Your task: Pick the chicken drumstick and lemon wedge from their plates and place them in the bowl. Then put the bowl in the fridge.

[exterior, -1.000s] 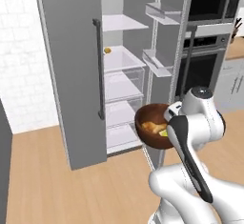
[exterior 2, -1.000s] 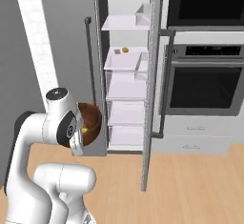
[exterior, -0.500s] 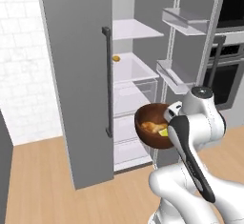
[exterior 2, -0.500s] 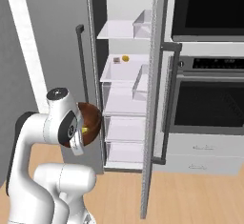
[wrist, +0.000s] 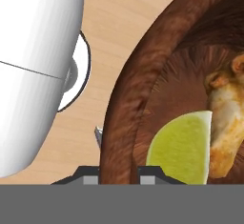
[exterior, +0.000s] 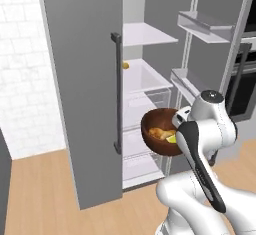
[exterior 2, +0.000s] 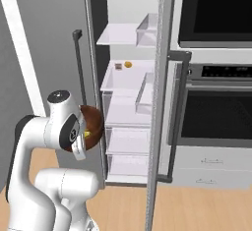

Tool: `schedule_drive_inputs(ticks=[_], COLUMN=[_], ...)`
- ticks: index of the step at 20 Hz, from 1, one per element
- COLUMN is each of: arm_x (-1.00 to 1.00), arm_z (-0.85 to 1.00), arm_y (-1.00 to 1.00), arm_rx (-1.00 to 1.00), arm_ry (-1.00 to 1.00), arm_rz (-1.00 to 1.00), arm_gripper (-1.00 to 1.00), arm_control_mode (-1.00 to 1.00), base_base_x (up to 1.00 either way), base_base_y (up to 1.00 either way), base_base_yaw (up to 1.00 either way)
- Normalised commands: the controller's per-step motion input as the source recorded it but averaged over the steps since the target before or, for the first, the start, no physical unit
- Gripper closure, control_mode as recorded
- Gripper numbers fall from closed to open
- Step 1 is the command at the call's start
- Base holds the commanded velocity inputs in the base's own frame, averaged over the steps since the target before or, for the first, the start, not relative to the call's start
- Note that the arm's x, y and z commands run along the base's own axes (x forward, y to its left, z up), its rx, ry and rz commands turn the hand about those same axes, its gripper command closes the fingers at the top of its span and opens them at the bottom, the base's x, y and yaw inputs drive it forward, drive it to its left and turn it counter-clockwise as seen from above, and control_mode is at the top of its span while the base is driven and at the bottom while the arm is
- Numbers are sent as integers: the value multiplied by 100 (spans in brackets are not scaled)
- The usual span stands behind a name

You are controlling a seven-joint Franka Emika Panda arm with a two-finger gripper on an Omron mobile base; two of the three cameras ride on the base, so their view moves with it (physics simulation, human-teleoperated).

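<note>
Left base view: tall grey fridge (exterior: 80, 94) with a long dark vertical door handle (exterior: 117, 91) fills the left and centre of the frame, its interior of white shelves (exterior: 145, 34) open at centre; a small round orange-yellow fruit (exterior: 125, 65) sits on a middle shelf. Deep round glossy dark brown wooden bowl (exterior: 161, 131) is held up at centre right, in front of the lower shelves, and carries the lumpy golden-brown chicken drumstick (exterior: 157, 134) with the small yellow lemon wedge (exterior: 171, 139) just beside it. Right base view: the same bowl (exterior 2: 91, 127) shows at centre left, partly behind the white arm, before the open fridge (exterior 2: 54, 43); a dark built-in oven (exterior 2: 219, 117) occupies the right of the frame. Hand view: end effector (wrist: 119, 173) at bottom centre is closed on the bowl's rim (wrist: 128, 104), one fingertip either side of the wall; lemon wedge (wrist: 183, 147) lies at lower right inside the bowl, touching the drumstick (wrist: 228, 118) at the right edge; light wooden floor (wrist: 105, 32) at upper centre.
</note>
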Motion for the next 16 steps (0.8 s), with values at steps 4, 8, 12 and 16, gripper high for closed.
schedule_drive_inputs(ticks=[4, 8, 12, 16], arm_x=[0, 0, 0, 0], arm_z=[0, 0, 0, 0], arm_y=[0, 0, 0, 0], arm_rx=[0, 0, 0, 0], arm_ry=[0, 0, 0, 0], arm_rz=[0, 0, 0, 0], arm_gripper=[100, 100, 100, 100], arm_control_mode=[100, 100, 100, 100], base_base_x=[70, 74, 73, 48], base_base_y=[7, -3, -15, -17], base_base_yaw=[0, 0, 0, -1])
